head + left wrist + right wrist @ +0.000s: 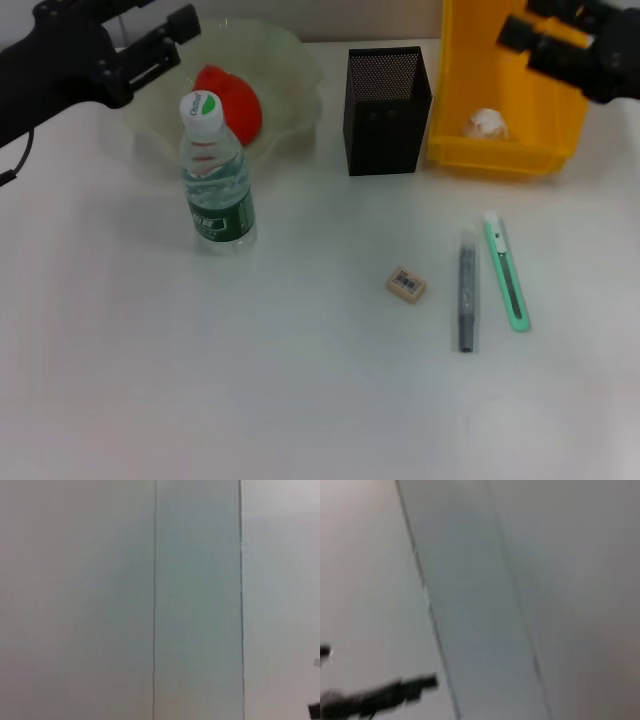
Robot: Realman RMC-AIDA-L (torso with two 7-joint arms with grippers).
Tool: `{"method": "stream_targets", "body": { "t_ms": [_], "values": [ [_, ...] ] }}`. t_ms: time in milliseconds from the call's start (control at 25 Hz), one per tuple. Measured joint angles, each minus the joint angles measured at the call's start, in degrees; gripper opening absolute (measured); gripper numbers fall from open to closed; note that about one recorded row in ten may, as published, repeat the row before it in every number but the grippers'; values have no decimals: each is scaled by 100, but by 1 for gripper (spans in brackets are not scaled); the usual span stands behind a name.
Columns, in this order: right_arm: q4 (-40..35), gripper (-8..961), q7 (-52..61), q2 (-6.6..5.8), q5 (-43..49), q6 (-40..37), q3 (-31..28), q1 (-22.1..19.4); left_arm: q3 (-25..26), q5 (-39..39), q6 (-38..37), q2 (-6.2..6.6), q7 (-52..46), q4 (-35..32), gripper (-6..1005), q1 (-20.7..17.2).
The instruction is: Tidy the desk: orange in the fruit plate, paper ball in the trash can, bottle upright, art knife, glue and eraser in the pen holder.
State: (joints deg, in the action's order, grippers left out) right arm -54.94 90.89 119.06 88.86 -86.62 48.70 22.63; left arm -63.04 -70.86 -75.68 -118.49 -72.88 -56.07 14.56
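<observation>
The orange lies in the translucent fruit plate at the back left. The water bottle stands upright in front of the plate. The black mesh pen holder stands at the back centre. The paper ball lies in the yellow trash bin. The eraser, the grey glue stick and the green art knife lie on the table at the front right. My left gripper hangs open and empty over the plate's left rim. My right gripper hangs open and empty above the bin.
The white table fills the head view. Both wrist views show blurred pale surfaces with thin dark lines, and none of the task's objects.
</observation>
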Motion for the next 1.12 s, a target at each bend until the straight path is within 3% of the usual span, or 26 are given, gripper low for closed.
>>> {"method": "stream_targets", "body": {
  "t_ms": [40, 80, 120, 160, 280, 320, 360, 440, 520, 560, 760, 1120],
  "values": [
    [0, 701, 0, 0, 0, 0, 0, 0, 0, 0, 0, 0, 0, 0, 579, 0],
    [-268, 700, 338, 5, 241, -4, 69, 33, 38, 48, -12, 3, 32, 73, 578, 3],
    [-1000, 699, 1241, 7, 902, -7, 297, 123, 102, 72, -15, 1, 56, 126, 578, 4],
    [-1000, 699, 1241, 7, 902, -7, 297, 123, 102, 72, -15, 1, 56, 126, 578, 4],
    [-2206, 696, 2992, 20, 2423, 43, 732, 343, 179, 94, -4, -16, 75, 163, 577, 4],
    [-2206, 695, 2992, 20, 2423, 43, 732, 343, 179, 94, -4, -16, 75, 163, 576, 4],
    [-2721, 694, 4073, 32, 3464, 69, 1045, 555, 193, 132, 23, -22, 128, 230, 576, 16],
    [-2883, 693, 4616, 33, 3979, 61, 1194, 676, 192, 169, 37, -22, 191, 303, 576, 37],
    [-2911, 692, 5506, 14, 4707, -71, 1450, 963, 198, 244, 49, -18, 299, 448, 575, 86],
    [-2817, 692, 6180, 2, 5398, -311, 1636, 1303, 226, 288, 71, -6, 372, 577, 575, 142],
    [-2360, 691, 7071, 13, 6722, -579, 2006, 1816, 318, 304, 119, 4, 499, 733, 575, 238],
    [-1004, 689, 7197, 22, 7005, -33, 1992, 2100, 344, 312, 317, 9, 664, 752, 575, 272]
  ]
}}
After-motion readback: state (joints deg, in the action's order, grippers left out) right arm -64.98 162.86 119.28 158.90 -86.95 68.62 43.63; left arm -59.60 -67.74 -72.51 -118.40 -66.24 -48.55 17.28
